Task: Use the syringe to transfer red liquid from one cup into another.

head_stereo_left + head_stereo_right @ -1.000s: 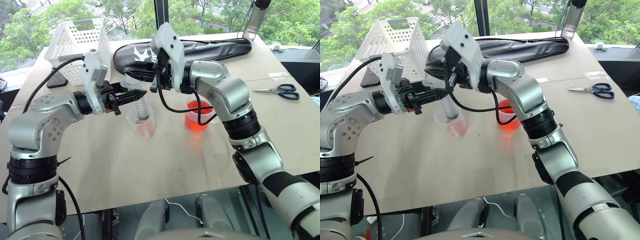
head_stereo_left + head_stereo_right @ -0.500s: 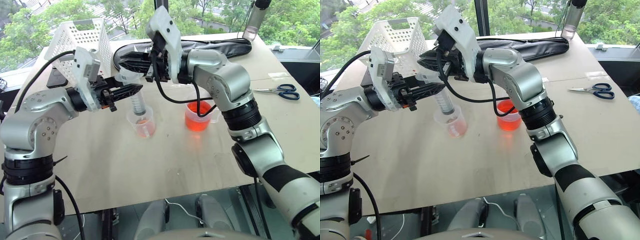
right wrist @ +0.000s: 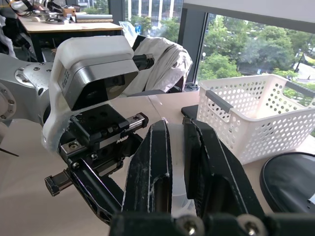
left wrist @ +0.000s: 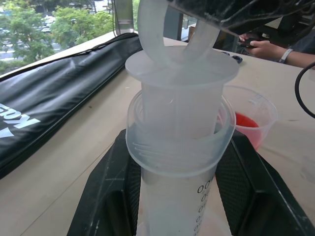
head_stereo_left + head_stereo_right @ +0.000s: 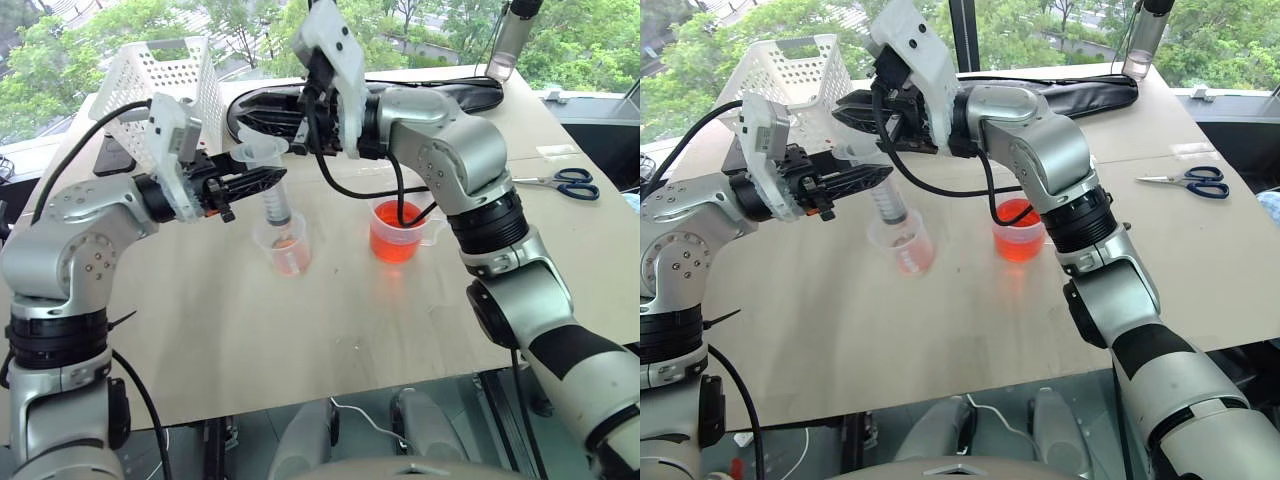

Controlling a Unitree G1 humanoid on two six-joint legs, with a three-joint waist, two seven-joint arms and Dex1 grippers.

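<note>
Clear syringe (image 5: 277, 205) upright between left fingers (image 4: 106, 196).

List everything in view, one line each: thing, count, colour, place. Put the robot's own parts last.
syringe: 1, clear, upright over the left cup, tip down in it
left cup: 1, clear, a little red liquid at the bottom, table middle
right cup: 1, clear, holding red liquid, to the robot's right of the other cup
basket: 1, white, far left corner
long bag: 1, black, far edge
scissors: 1, blue-handled, right side
bottle: 1, clear, far right
table: 1, light wood
left gripper: black, shut on the syringe barrel
right gripper: black, shut on the plunger ring
</note>
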